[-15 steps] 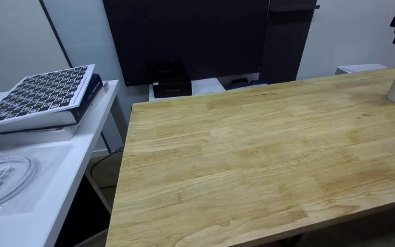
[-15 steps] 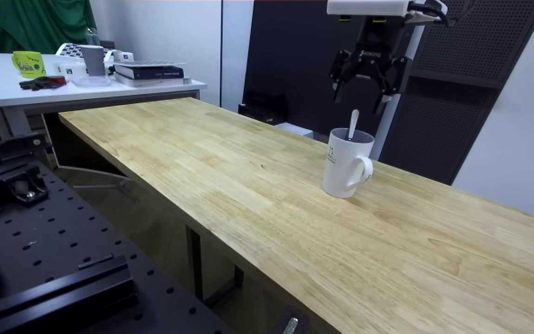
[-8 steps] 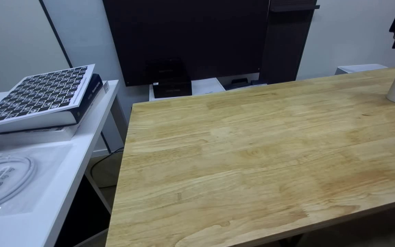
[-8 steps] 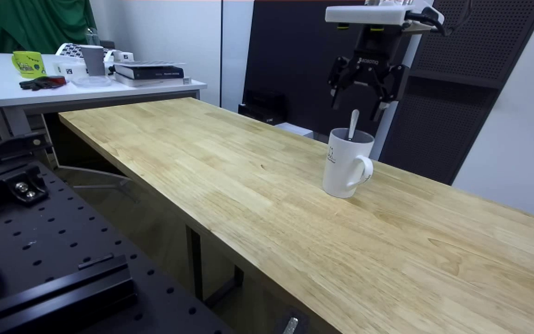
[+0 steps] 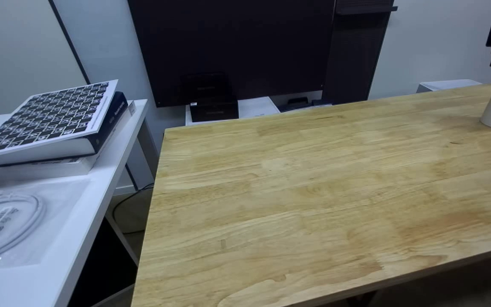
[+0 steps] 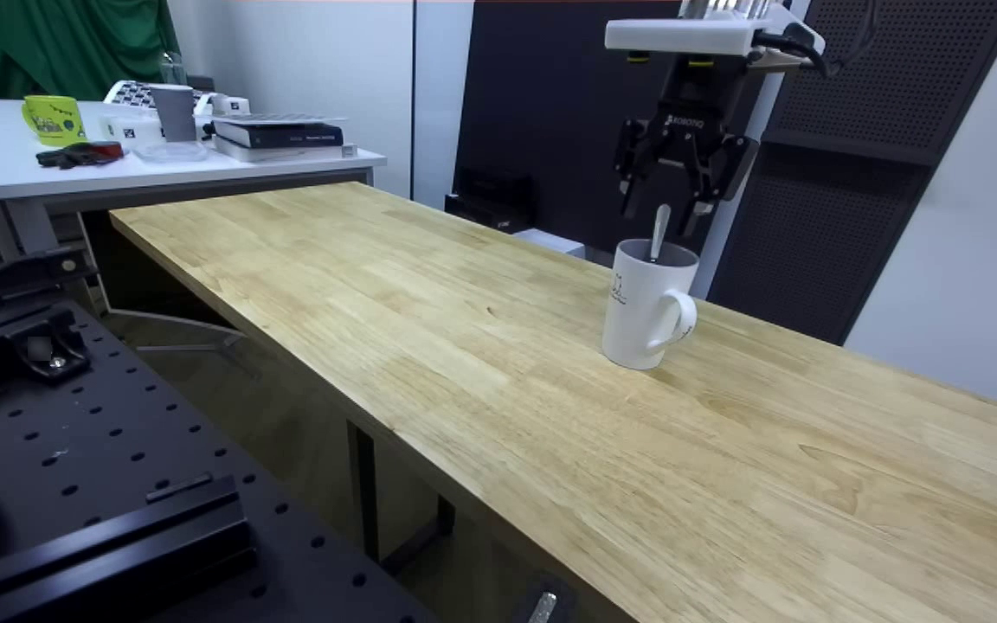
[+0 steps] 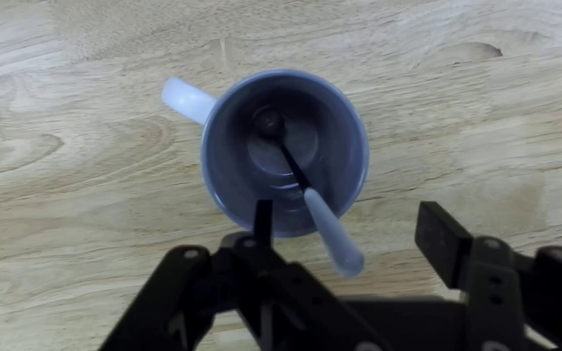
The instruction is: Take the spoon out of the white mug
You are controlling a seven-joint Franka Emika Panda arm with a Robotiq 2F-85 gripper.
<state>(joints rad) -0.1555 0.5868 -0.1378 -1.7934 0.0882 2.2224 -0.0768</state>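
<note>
Jaws well apart, nothing in hold. Wrist view: they show at the bottom of the frame, one black fingertip (image 7: 263, 224) just below and left of centre, its partner over toward the lower right. Between them, with a gap on each side, I see the pale handle end of the slim silver-grey spoon (image 7: 317, 207). Spoon sits inside the smooth white cylindrical mug (image 6: 637, 316), bowl down at the base, handle slanting out past the rim toward the lower right of that wrist frame.

Mug upright on the pale wooden surface (image 6: 429, 346), right of centre in an exterior view; there I have the jaws close above its rim. Mug handle: right side in that view, upper left at the wrist.

Left side of the frame in an exterior view: stack of thick books (image 5: 53, 132), black-and-white patterned cover uppermost, on a white surface (image 5: 15, 290); mug and jaws there cut by the right edge. Upper left in an exterior view: lime-yellow object (image 6: 55, 121).
</note>
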